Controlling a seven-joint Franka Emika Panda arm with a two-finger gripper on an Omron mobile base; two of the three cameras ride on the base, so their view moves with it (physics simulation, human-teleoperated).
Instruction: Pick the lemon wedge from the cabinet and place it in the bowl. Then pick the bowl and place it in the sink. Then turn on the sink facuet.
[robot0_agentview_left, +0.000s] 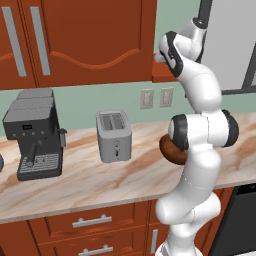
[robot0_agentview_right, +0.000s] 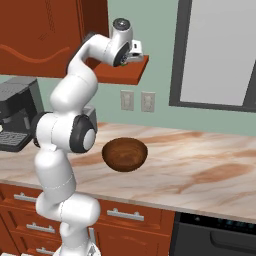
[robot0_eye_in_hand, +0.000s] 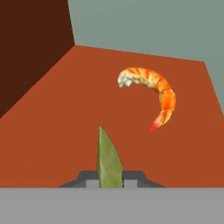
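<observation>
My gripper (robot0_eye_in_hand: 109, 179) is shut on the lemon wedge (robot0_eye_in_hand: 109, 162), a slim yellow-green sliver standing upright between the two finger tips. It sits on the flat side shelf (robot0_eye_in_hand: 61, 113) of the red-brown cabinet (robot0_agentview_left: 90, 40). From the right base view the gripper (robot0_agentview_right: 136, 53) reaches over that shelf (robot0_agentview_right: 120, 74), high above the counter. The dark brown wooden bowl (robot0_agentview_right: 125, 154) rests on the counter below the shelf, and the arm partly hides the bowl (robot0_agentview_left: 169, 150) in the left base view. The sink and the sink faucet are out of view.
An orange shrimp (robot0_eye_in_hand: 151, 94) lies on the shelf just beyond the wedge. A toaster (robot0_agentview_left: 114, 135) and a coffee machine (robot0_agentview_left: 35, 132) stand on the marble counter (robot0_agentview_right: 200, 170) to the left. A window (robot0_agentview_right: 220, 55) is on the right wall, with a dark appliance (robot0_agentview_right: 215, 235) below the counter.
</observation>
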